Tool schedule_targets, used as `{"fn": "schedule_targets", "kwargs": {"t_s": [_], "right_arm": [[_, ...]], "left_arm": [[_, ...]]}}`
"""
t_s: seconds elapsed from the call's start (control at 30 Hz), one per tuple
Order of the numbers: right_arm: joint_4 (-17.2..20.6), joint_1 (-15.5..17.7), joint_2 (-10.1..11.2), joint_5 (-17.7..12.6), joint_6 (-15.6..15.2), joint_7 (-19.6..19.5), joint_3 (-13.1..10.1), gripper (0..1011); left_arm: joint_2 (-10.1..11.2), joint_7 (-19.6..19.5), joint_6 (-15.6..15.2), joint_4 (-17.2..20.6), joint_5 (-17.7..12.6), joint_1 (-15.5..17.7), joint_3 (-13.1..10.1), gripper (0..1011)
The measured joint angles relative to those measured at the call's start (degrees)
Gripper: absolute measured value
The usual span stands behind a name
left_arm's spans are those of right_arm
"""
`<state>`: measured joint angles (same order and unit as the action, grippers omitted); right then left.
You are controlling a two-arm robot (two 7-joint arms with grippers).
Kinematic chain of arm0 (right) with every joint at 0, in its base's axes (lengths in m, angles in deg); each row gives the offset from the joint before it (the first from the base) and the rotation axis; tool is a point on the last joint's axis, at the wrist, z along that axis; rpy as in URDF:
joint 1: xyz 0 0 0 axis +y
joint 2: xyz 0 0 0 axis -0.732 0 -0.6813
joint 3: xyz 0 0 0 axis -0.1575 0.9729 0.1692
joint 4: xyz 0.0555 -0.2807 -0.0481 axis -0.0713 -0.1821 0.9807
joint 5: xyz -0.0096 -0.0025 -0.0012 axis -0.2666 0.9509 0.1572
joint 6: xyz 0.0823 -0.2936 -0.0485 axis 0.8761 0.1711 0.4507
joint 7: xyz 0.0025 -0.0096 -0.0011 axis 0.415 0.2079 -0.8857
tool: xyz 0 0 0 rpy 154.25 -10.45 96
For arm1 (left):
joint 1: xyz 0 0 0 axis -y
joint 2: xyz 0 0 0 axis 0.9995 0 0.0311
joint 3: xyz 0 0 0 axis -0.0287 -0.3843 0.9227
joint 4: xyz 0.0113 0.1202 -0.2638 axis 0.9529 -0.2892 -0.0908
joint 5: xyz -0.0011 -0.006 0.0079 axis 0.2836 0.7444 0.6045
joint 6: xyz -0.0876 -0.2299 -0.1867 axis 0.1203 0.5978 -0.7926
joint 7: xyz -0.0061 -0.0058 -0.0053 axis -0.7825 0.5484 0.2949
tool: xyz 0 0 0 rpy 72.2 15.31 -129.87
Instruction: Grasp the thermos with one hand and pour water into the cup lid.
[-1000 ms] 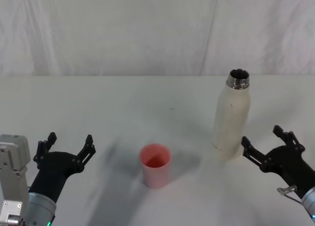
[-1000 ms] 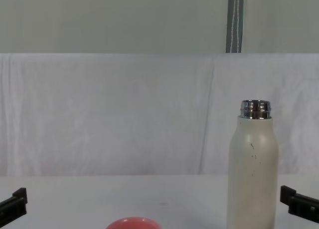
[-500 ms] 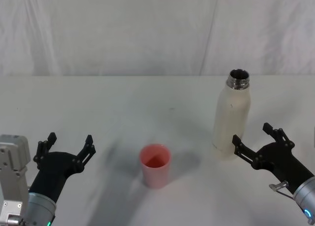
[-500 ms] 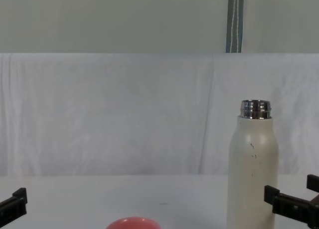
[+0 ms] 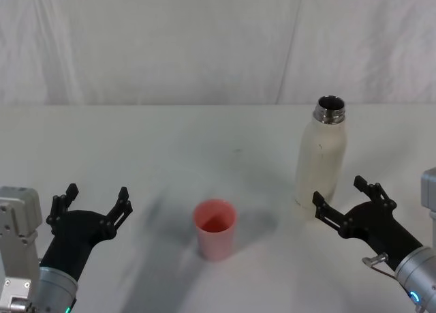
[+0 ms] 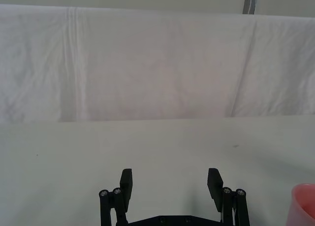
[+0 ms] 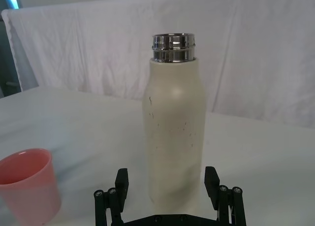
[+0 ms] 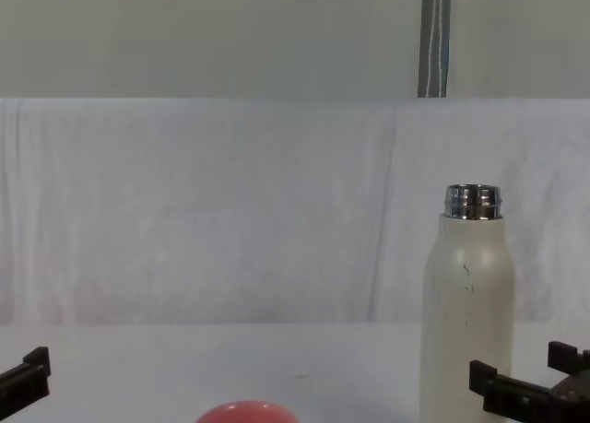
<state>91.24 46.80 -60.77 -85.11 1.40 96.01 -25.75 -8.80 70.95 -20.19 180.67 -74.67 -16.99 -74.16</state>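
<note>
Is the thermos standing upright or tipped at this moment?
Upright: the thermos stands on its base on the table, steel neck pointing straight up, uncapped. The right gripper sits just before it, jaws open.

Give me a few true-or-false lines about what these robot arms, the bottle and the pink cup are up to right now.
1. The thermos stands upright with no cap on. True.
2. The right pincer is clamped on the thermos. False: it is open, just short of the thermos.
3. The cup lid lies tipped over. False: it stands upright, mouth up.
4. The left pincer is open, away from both things. True.
5. The cup lid sits on the thermos's right. False: it sits on its left.
</note>
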Motion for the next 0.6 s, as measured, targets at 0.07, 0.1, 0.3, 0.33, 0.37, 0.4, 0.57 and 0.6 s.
{"fn": "schedule_targets", "kwargs": {"t_s": [0.07, 0.1, 0.3, 0.33, 0.37, 0.4, 0.57, 0.6], "right_arm": [[-0.24, -0.11, -0.16, 0.00, 0.04, -0.21, 0.21, 1001], [-0.38, -0.18, -0.25, 0.00, 0.11, -0.33, 0.32, 1001], [-0.89, -0.59, -0.30, 0.16, 0.39, -0.58, 0.61, 1001], [-0.97, -0.66, -0.29, 0.20, 0.42, -0.58, 0.65, 1001], [-1.06, -0.74, -0.28, 0.25, 0.45, -0.58, 0.68, 1001], [-1.24, -0.92, -0.28, 0.35, 0.54, -0.58, 0.73, 1001], [-1.97, -1.63, -0.37, 0.64, 0.83, -0.59, 0.97, 1001], [-2.12, -1.79, -0.40, 0.68, 0.87, -0.58, 1.02, 1001]], "left_arm": [[0.00, 0.00, 0.00, 0.00, 0.00, 0.00, 0.00, 1001], [0.00, 0.00, 0.00, 0.00, 0.00, 0.00, 0.00, 1001], [0.00, 0.00, 0.00, 0.00, 0.00, 0.00, 0.00, 1001], [0.00, 0.00, 0.00, 0.00, 0.00, 0.00, 0.00, 1001], [0.00, 0.00, 0.00, 0.00, 0.00, 0.00, 0.00, 1001], [0.00, 0.00, 0.00, 0.00, 0.00, 0.00, 0.00, 1001], [0.00, 0.00, 0.00, 0.00, 0.00, 0.00, 0.00, 1001], [0.00, 0.00, 0.00, 0.00, 0.00, 0.00, 0.00, 1001]]}}
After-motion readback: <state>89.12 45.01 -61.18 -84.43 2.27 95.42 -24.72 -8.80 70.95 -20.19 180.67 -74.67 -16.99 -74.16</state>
